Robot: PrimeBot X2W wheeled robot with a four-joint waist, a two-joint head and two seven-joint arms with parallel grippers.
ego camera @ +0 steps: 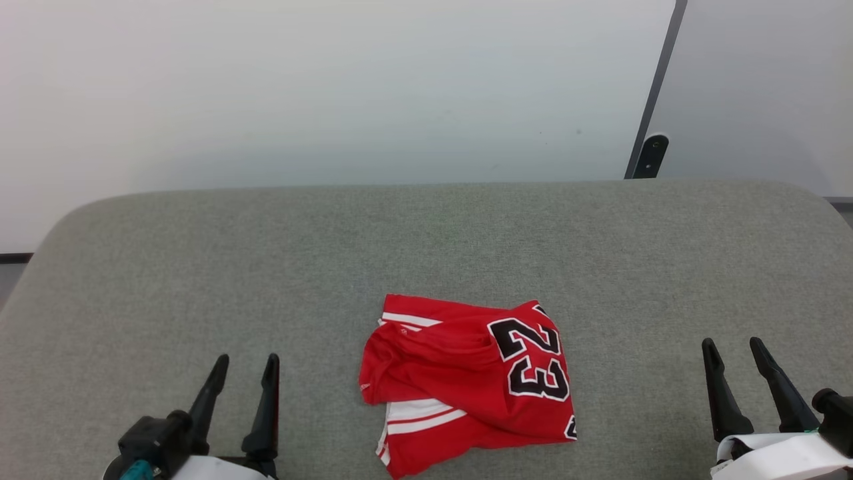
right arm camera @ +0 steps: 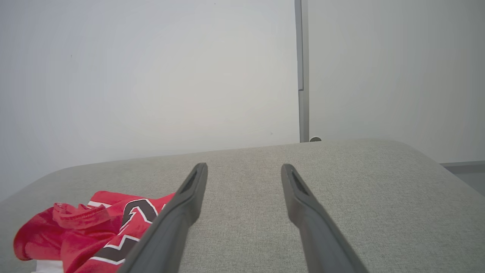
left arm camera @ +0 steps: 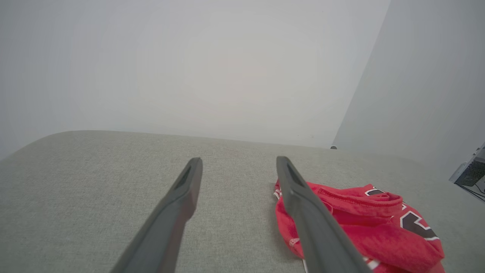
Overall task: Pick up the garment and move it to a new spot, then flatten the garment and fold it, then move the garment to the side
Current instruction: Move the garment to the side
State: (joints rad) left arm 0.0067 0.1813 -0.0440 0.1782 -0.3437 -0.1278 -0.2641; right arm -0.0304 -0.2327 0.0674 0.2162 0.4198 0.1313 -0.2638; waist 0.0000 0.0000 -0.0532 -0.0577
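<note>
The garment (ego camera: 466, 380) is a bright red shirt with white striped bands and a black "23", lying crumpled near the front middle of the grey padded table (ego camera: 426, 240). My left gripper (ego camera: 248, 361) stands open at the lower left, well clear of the cloth, nothing between its fingers. My right gripper (ego camera: 734, 344) stands open at the lower right, also apart from it. In the left wrist view the garment (left arm camera: 360, 223) lies right of the open left gripper (left arm camera: 238, 161). In the right wrist view the garment (right arm camera: 87, 231) lies left of the open right gripper (right arm camera: 244, 167).
A pale wall stands behind the table's far edge, with a dark upright post (ego camera: 656, 93) and its foot (ego camera: 650, 155) at the back right. Bare grey padding (ego camera: 200, 267) spreads on both sides of the shirt. Some equipment (left arm camera: 470, 172) shows off the table's right side.
</note>
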